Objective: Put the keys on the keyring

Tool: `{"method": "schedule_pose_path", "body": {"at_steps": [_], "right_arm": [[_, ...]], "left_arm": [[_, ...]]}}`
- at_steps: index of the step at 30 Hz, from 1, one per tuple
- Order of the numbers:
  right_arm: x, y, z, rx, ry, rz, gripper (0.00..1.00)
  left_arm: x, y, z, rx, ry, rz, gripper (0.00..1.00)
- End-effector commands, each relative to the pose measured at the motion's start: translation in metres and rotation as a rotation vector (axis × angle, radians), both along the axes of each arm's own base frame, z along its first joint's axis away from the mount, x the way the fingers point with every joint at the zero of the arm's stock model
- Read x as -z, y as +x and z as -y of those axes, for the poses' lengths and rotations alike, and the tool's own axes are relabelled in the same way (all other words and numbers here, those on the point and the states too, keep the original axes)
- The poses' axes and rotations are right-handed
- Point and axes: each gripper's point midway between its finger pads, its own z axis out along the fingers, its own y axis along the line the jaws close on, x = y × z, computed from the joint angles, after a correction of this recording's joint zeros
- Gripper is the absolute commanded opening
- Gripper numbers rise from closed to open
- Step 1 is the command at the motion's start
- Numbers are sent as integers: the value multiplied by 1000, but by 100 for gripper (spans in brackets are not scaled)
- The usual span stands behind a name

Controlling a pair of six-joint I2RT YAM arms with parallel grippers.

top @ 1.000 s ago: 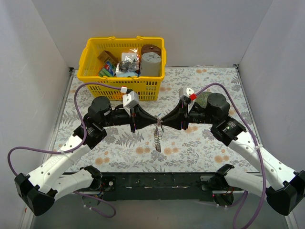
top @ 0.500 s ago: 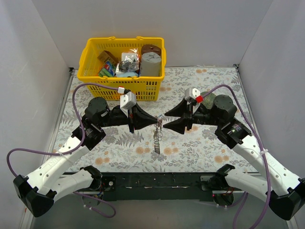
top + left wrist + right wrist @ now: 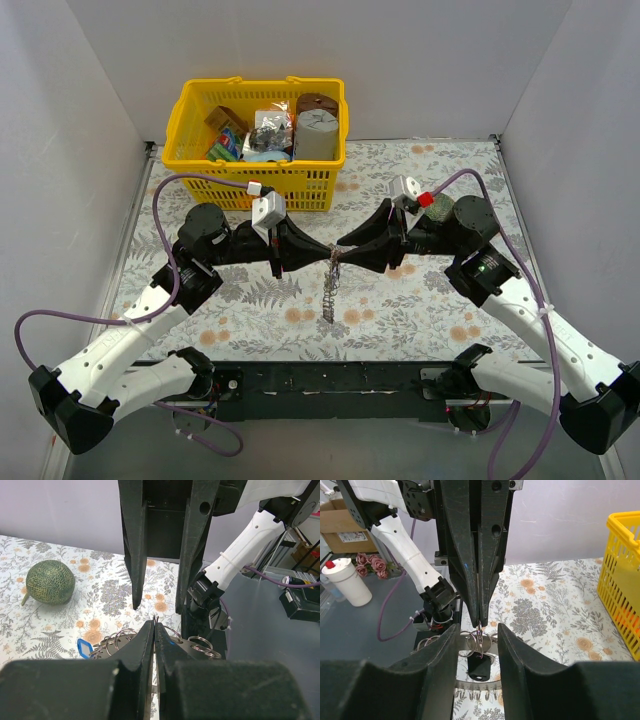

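The tabletop is spread with a pale cloth printed all over with grey ferns and orange flowers, and the cloth reaches nearly to the walls on three sides. A yellow plastic basket stands on it at the far edge, left of the middle, packed with odds and ends. On the right side sits a round green lump, rough-skinned with a short stalk, well apart from the basket. Over the middle the keyring and its keys dangle. Whether their lowest end rests on the cloth I can't tell from above. A black rail runs along the near edge.
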Motion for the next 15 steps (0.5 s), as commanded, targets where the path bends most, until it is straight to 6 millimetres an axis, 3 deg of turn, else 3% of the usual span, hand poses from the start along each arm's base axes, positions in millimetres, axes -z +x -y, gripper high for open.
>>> {"method": "schedule_pose_path", "body": {"at_steps": [1,9,15], "right_arm": [[-7,-4,-1,-31,28,22,43],[9,2,-2,0,7,-8,43],[10,6,-4,8,16,-16,31]], "left_arm": [[-24,-5,-2,11,-58,64,0],[-29,-5,-2,11,-73,76,0],[-30,-7,-1,23,-83,67,0]]}}
